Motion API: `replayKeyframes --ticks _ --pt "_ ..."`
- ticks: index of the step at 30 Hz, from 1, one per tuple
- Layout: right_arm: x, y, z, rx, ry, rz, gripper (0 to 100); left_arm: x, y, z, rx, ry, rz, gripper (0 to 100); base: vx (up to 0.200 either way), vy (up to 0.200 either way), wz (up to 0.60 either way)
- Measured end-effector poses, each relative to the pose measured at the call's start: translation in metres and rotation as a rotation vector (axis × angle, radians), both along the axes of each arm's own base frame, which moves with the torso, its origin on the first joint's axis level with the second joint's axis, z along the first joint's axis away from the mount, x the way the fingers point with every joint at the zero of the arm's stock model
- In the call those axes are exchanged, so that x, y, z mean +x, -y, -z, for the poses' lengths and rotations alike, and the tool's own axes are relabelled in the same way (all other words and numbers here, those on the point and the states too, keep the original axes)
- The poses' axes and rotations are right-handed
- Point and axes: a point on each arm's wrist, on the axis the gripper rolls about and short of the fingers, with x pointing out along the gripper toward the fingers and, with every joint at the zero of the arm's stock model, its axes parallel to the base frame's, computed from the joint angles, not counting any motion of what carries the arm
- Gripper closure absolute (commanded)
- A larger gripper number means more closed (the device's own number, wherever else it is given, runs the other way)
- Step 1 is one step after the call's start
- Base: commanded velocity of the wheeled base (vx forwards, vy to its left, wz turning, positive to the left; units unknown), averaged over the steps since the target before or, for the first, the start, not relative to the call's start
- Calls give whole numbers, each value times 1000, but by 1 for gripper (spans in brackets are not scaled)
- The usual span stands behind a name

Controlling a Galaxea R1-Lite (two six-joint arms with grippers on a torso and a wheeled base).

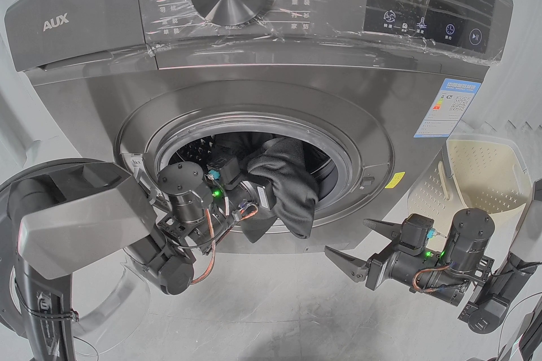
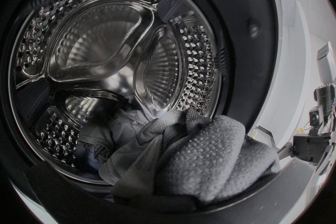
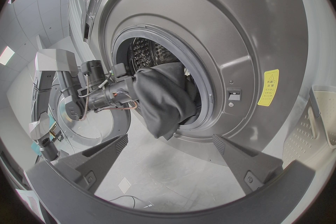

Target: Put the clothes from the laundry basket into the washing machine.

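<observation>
The washing machine (image 1: 361,114) stands with its round opening uncovered. A dark garment (image 1: 288,187) hangs over the lower rim of the opening, half inside and half outside. It covers the end of my left arm, whose wrist (image 1: 226,198) sits at the opening's left side. In the left wrist view the same garment (image 2: 210,158) looks like grey knit lying at the drum's mouth, with other crumpled clothes (image 2: 115,130) behind it on the steel drum (image 2: 105,42). My right gripper (image 1: 345,235) hangs open and empty, low in front of the machine, beside the cream laundry basket (image 1: 485,176).
The machine's glass door (image 1: 113,294) is swung open to the left, behind my left arm. The basket (image 3: 315,123) leans against the machine's right front, and I see no clothes in the part of its inside that shows. Bare grey floor (image 1: 282,311) lies below the opening.
</observation>
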Motion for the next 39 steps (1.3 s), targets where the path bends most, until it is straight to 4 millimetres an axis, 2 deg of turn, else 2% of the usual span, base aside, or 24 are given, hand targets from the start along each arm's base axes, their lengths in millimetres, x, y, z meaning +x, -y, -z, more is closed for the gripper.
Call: replayKeyframes --ticks 14,20,28,32,33,39 --pt "0 0 1 -1 -2 -2 0 71 14 0 -28 26 -91 100 0 0 0" --pt "0 -1 1 -2 -3 -6 0 92 21 -3 -40 30 -118 100 0 0 0" --pt "-1 -2 2 -5 -6 -10 0 124 25 -21 -127 75 -218 100 0 0 0" --pt "-1 -3 3 -7 -10 -11 0 135 22 -20 -159 70 -261 100 0 0 0" --pt "-1 -3 3 -8 -11 -12 0 137 22 -19 -163 66 -269 0 0 0 0" --pt "-1 -4 4 -10 -14 -15 0 138 20 1 -123 -3 -284 0 0 0 0"
